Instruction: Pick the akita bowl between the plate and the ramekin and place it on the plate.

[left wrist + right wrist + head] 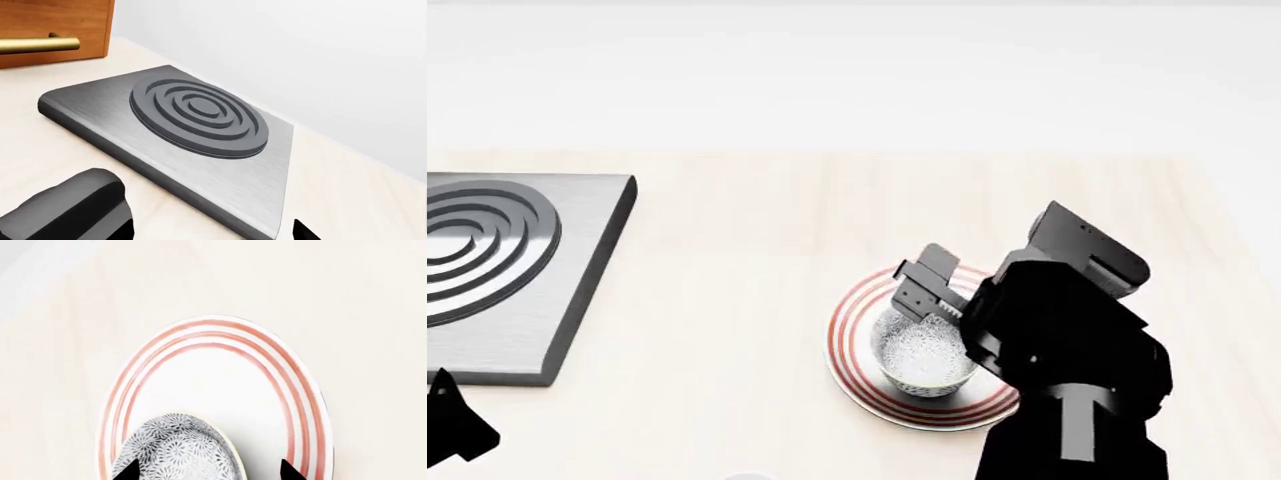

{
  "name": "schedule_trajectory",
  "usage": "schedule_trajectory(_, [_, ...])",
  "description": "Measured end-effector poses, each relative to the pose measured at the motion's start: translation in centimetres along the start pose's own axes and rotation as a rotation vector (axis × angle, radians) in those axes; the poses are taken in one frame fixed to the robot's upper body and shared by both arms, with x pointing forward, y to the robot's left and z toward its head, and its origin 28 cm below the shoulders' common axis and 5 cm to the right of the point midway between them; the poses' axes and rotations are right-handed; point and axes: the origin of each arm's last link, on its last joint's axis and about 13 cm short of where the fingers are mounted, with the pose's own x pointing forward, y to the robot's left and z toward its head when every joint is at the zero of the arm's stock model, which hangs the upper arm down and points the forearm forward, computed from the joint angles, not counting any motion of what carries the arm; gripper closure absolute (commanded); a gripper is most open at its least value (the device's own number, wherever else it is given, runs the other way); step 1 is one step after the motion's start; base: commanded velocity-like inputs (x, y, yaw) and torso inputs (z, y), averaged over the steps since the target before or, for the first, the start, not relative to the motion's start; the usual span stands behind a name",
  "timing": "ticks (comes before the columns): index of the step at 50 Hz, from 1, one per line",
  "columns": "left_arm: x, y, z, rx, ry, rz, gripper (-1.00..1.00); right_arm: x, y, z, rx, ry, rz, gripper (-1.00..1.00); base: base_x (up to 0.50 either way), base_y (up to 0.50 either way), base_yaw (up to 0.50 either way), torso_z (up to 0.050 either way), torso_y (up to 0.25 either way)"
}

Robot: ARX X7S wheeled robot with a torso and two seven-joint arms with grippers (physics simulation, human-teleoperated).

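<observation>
On plate [857, 330], speckled akita bowl [924, 352]

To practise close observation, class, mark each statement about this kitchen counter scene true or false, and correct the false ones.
1. The speckled grey-and-white akita bowl sits on the round white red-ringed plate. True.
2. The brushed grey metal burner slab touches the plate. False: bare counter separates them.
3. The right gripper is over the bowl. True.
4. The bowl lies tipped on its side. False: it stands upright.
5. A wooden cabinet with a brass handle shows in the left wrist view. True.
</observation>
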Motion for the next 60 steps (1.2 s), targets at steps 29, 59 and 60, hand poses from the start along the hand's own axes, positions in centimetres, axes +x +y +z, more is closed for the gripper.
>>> schedule_trajectory(29, [0.0, 0.0, 0.0, 0.002, -0.004, -0.002, -1.0, 0.1, -0.2, 0.4, -0.185, -0.093, 0.031, -1.0, 0.0, 0.0, 0.0, 0.0, 0.0])
schedule_trajectory(59, [0.0, 0.1, -0.1, 0.009, -0.008, -0.001, -1.0, -1.2, -0.7, 0.0, -0.346, -0.234, 0.063, -1.0, 0.0, 0.0, 0.0, 0.0, 0.0])
schedule_trajectory(60, [0.0, 0.1, -0.1, 0.009, -0.009, -0.001, -1.0, -1.2, -0.8, -0.1, -0.351, -0.238, 0.065, -1.0, 0.0, 0.0, 0.0, 0.0, 0.0])
